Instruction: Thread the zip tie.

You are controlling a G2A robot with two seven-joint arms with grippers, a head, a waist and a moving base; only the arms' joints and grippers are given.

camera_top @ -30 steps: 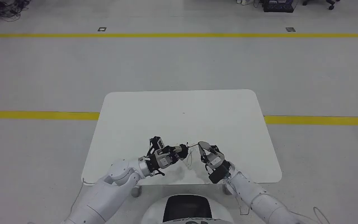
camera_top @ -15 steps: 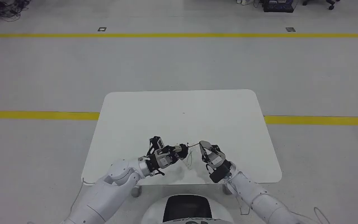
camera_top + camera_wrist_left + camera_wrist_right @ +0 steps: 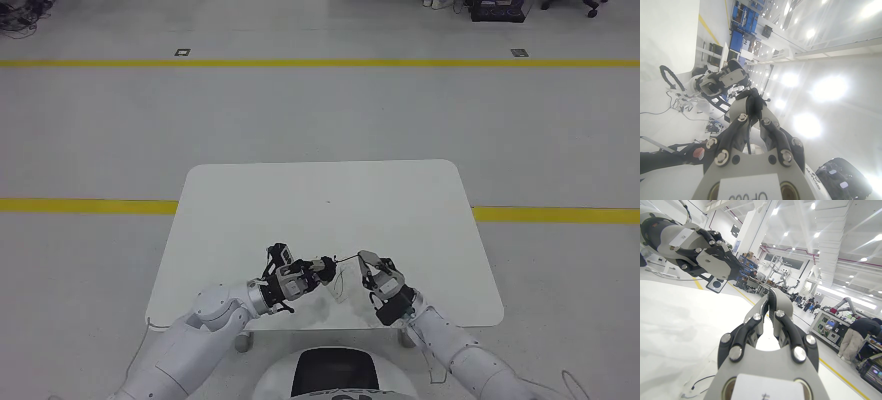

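1. Currently the zip tie (image 3: pixel 345 261) hangs in the air between the two grippers, over the near part of the table (image 3: pixel 400 200). The strand runs nearly straight, and the loop below it is a separate thin cable lying on the table.
2. On the left gripper (image 3: pixel 322 267) the jaws are closed on a dark bunch of the zip tie, seen plainly at their tips in the left wrist view. On the right gripper (image 3: pixel 364 260) the jaws are pressed together. In the top view the thin strand runs right up to their tip, so I judge that they pinch the other end.
3. The step in hand looks like the right gripper slowly drawing the strand out, away from the left gripper. To do it well, one end should serve as a steady anchor while the other makes small, slow moves. The strand should be drawn straight, not at a slant.
4. Pulling the ends apart too fast could twist the strap, so the slow pace is worth preserving.
5. As for writing, a white label (image 3: pixel 748 186) on the left gripper's housing and a second label (image 3: pixel 770 386) on the right's carry short dark print, each partly cut off. Dark lettering (image 3: pixel 814 178) is on the robot's white body, between the arms, and a far blue panel (image 3: pixel 738 40) bears a large letter. None of it concerns the zip tie.
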